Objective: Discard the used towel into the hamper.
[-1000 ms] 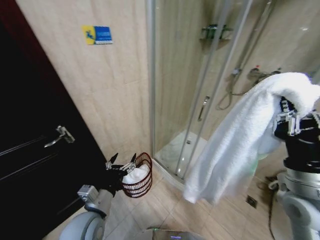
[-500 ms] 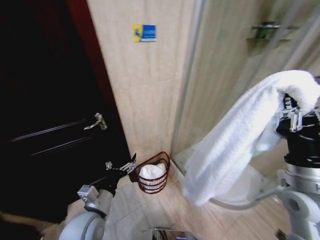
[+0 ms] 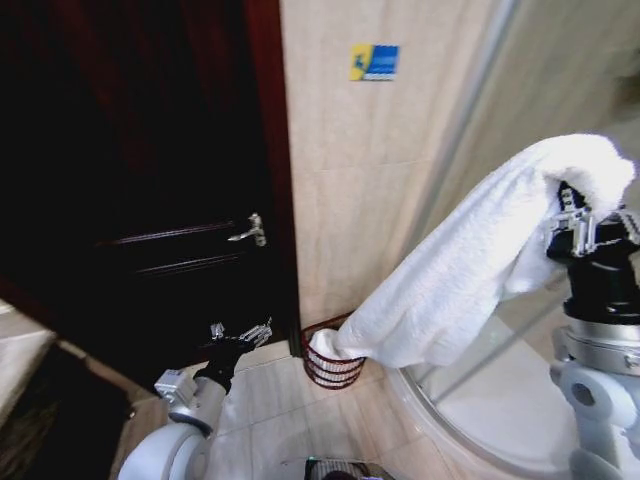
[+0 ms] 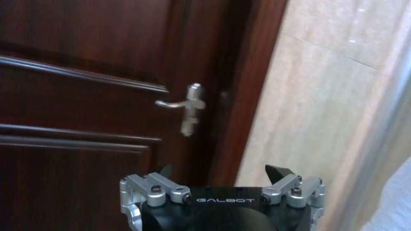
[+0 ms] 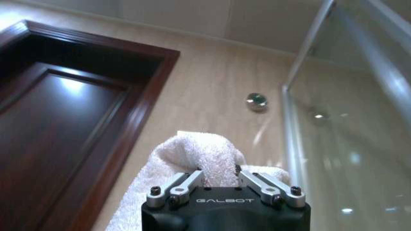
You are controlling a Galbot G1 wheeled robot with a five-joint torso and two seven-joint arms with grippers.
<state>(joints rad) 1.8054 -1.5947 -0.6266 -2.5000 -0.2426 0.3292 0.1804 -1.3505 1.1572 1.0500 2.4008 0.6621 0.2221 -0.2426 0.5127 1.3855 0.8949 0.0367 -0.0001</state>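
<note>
A dark wooden door (image 3: 150, 200) takes up the left side of the head view, with a silver lever handle (image 3: 248, 231) near its right edge; the left wrist view faces the same door and handle (image 4: 186, 107) at close range. Low on the left, the robot's left arm reaches forward, and the left tool (image 3: 243, 333) hangs released over the tiled floor (image 3: 270, 420), its dark fingers spread with nothing between them. Just to the right of it, against the foot of the beige tiled wall (image 3: 370, 180) beside the door frame, stands the hamper (image 3: 328, 366), a reddish-brown wire basket with horizontal ribs. The right part of its top is hidden behind the hanging end of the towel (image 3: 450, 290), but white cloth shows inside at the left. A small blue and yellow sign (image 3: 374, 61) is fixed high on the wall. The white towel drapes from the raised right tool (image 3: 590, 232) at the right edge, sloping down and leftward to the hamper's rim. The right wrist view shows the right tool (image 5: 220, 179) clenched on a fold of the towel (image 5: 196, 156). Behind it runs the glass shower enclosure (image 3: 540, 100), with its curved base (image 3: 490, 400) on the floor
</note>
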